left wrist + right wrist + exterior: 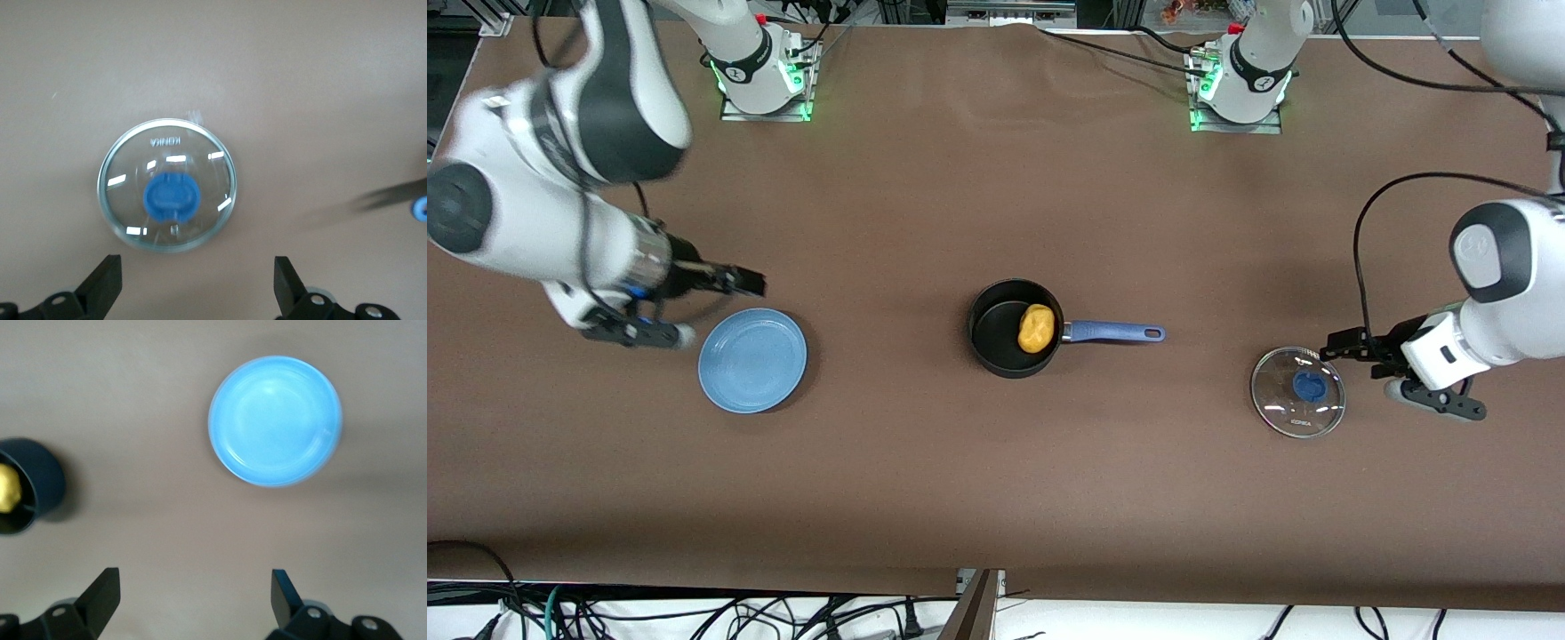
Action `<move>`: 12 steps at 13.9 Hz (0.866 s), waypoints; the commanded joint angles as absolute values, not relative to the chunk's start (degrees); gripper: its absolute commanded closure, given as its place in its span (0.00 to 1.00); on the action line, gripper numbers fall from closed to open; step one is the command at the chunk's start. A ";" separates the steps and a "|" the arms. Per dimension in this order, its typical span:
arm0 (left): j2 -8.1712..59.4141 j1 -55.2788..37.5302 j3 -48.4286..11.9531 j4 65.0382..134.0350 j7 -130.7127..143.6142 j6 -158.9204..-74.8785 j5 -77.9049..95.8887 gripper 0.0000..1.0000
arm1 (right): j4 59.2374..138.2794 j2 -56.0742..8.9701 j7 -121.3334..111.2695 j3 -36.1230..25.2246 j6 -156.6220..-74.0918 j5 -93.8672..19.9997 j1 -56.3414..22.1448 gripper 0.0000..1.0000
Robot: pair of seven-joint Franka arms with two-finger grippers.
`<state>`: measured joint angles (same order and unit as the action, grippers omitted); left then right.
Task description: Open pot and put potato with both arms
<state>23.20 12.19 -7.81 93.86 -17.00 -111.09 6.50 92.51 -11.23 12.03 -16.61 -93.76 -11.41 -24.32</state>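
The black pot (996, 342) stands open mid-table, its blue handle (1112, 332) pointing toward the left arm's end. The yellow-orange potato (1036, 327) lies inside it. The glass lid (1297, 391) with its blue knob (1307, 386) lies flat on the table toward the left arm's end. My left gripper (1344, 344) is open and empty, just beside the lid; its wrist view shows the lid (167, 203) ahead of the spread fingers (107, 283). My right gripper (749, 283) is open and empty over the table by the plate. The right wrist view shows the pot (37, 487) and potato (8, 490).
A flat light-blue plate (752, 359) lies toward the right arm's end, also in the right wrist view (275, 420). The brown table (996, 480) stretches bare toward the front camera. The arm bases stand along the robots' edge.
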 commanded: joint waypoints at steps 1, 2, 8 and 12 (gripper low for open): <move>17.34 9.67 -7.21 92.64 -6.19 -103.56 3.08 0.00 | 103.96 2.43 11.34 -16.53 -93.09 -5.55 -25.66 0.00; 15.23 9.58 -7.21 92.38 -5.46 -101.45 2.73 0.00 | 104.15 4.55 11.34 -16.61 -91.16 -4.93 -25.66 0.00; 10.81 8.36 -6.94 81.94 -5.36 -85.81 -4.55 0.00 | 98.54 5.72 7.74 -15.47 -84.91 0.08 -25.93 0.00; 9.67 7.82 -7.21 80.68 -1.87 -82.62 -2.74 0.00 | 95.10 3.78 6.24 -15.56 -82.71 0.09 -25.93 0.00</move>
<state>9.24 8.33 -7.36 81.39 -4.70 -83.84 -3.19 97.97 5.46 7.71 -15.61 -84.80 -0.96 -25.77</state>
